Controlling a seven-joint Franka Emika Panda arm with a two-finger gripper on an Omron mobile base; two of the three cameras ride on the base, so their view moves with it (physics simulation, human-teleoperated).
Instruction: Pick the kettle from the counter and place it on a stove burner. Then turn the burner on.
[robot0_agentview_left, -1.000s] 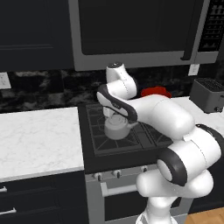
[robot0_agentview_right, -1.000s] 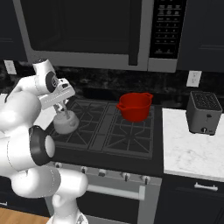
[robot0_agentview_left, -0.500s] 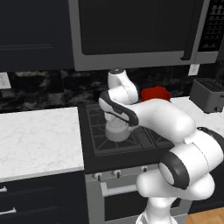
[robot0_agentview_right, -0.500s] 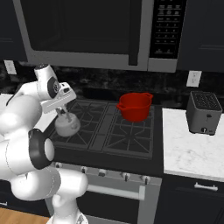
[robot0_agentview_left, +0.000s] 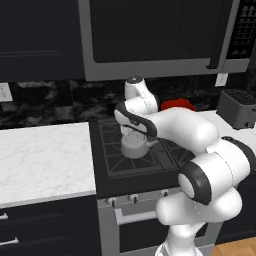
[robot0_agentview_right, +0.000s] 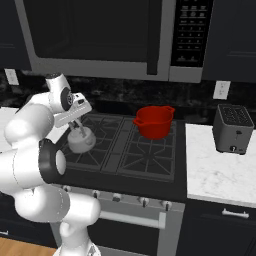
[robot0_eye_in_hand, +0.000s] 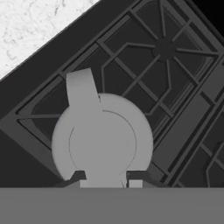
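Premises: a rendered domestic kitchen. Evidence: a black gas stove with cast-iron grates, control knobs along its front edge and an oven door with a bar handle below. A built-in microwave hangs above it. Dark cabinets, a black marbled backsplash, white marble-look counters at both sides, wall outlets, a grey toaster and a red pot.

Dark cabinets, microwave overhead, black marbled backsplash.
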